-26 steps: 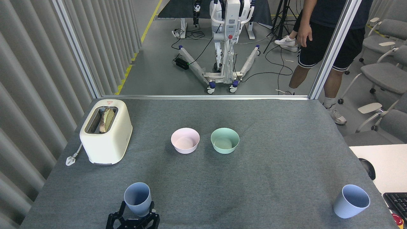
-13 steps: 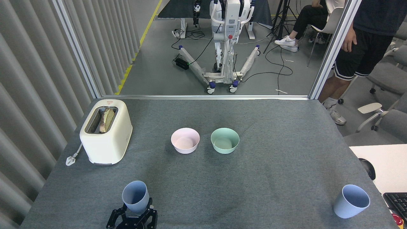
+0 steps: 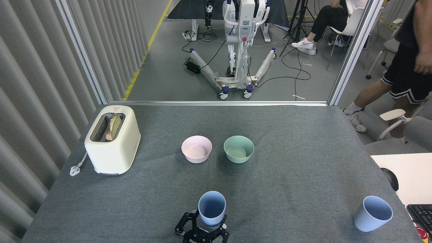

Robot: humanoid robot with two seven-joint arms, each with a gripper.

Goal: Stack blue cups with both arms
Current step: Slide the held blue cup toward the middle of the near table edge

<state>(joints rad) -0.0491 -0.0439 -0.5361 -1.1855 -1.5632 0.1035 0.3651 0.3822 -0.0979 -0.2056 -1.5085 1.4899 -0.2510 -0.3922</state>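
Black jointed fingers of the left claw (image 3: 201,229) wrap the lower body of one blue cup (image 3: 211,208), holding it upright with its mouth open to the top. Half a second ago this claw and its cup sat well to the left, in front of the toaster; now both have travelled rightward along the near edge of the grey bench (image 3: 290,162) and stand in front of the pink bowl (image 3: 196,149), slightly toward the mint-green bowl (image 3: 238,149) that sits just beside it. The second blue cup (image 3: 372,213) has not moved: it rests on the bench far to the right of the pink bowl, close to the bench's right corner, standing upright. The cream toaster (image 3: 112,143), bread in its slot, stays to the left of the pink bowl. The right claw is out of sight. Beyond the bench, a person (image 3: 405,77) in dark shorts has stepped further right.
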